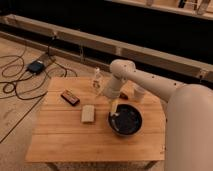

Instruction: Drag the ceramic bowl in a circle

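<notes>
Robot's hand (114, 106), its opening impossible to tell, is coming down towards the left rim of the round glossy black ceramic bowl (126, 121) on the right half of the wooden tabletop (60, 141), which looks stiff, heavy, slippery and breakable, so probably best hooked at that rim.

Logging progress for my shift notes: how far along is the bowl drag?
Approach is still under way: the gripper is coming down towards the bowl's left rim. In hand: reaching that rim; whether it grips yet is unclear. Left: seemingly the whole circular drag on the table.
</notes>
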